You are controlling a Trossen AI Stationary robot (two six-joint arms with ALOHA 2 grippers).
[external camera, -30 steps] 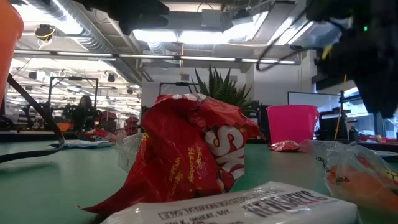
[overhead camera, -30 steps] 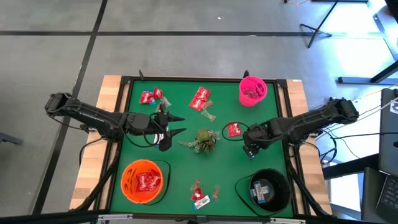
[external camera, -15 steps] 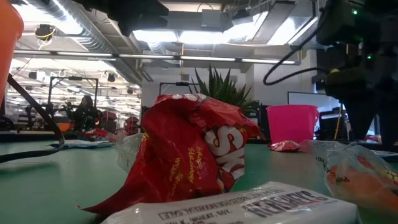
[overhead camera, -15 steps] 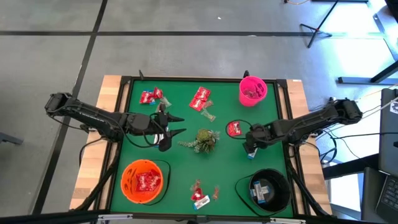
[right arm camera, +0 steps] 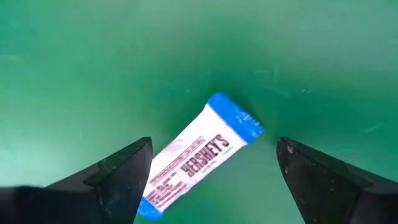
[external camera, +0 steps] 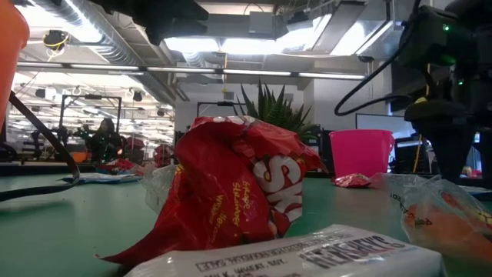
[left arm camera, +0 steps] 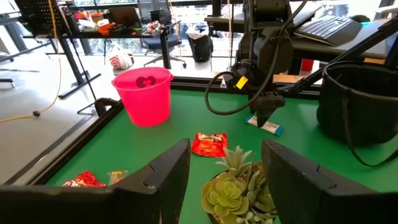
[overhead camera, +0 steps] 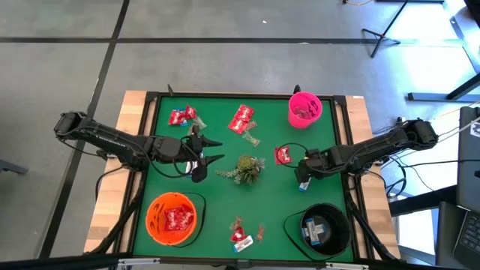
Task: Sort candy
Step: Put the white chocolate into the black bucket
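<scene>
We see our right pincer point(overhead camera: 302, 182) hanging point-down over the right side of the green bench point(overhead camera: 225, 202), its fingers spread wide on either side of a white-and-blue candy bar point(right arm camera: 196, 155) lying flat beneath, gripping nothing. A red packet point(overhead camera: 283, 155) lies just beside it. Our left pincer point(overhead camera: 213, 151) waits open and empty left of the succulent sprig point(overhead camera: 244, 169). More candy lies scattered, some in the orange bowl point(overhead camera: 174, 217), black bowl point(overhead camera: 324, 229) and pink cup point(overhead camera: 304, 109).
</scene>
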